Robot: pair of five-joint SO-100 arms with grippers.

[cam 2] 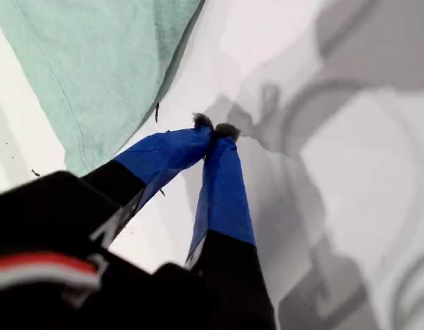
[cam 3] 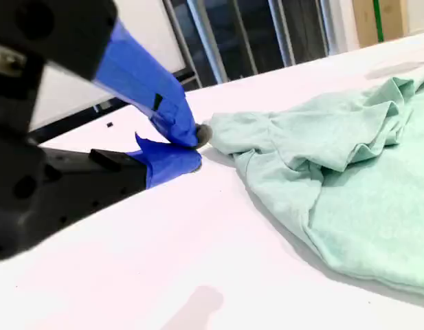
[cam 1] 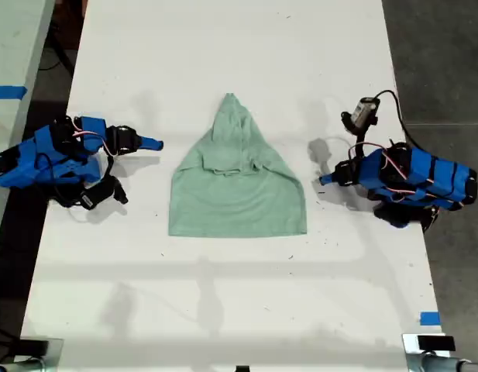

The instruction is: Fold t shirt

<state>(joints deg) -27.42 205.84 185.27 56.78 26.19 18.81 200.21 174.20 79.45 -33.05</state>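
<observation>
Exterior view is showing the t shirt (cam 1: 237,194) lying mid-desk (cam 1: 223,310) between the two arms, its long axis running from the hem up to a point, crosswise to both reaches. Our first end effector (cam 2: 213,128) is sitting pinched together on nothing, just beside the shirt's edge. Our second end effector (cam 3: 191,148) is likewise closed and empty near the rumpled folds, and we're judging the bare desk is leaving room on either side.

You see a long white desk (cam 1: 223,310); a wrinkled pale mint-green cloth t shirt (cam 1: 237,186) lies flat mid-desk, with a strip of blue tape (cam 1: 429,318) at the exterior view's lower right
</observation>
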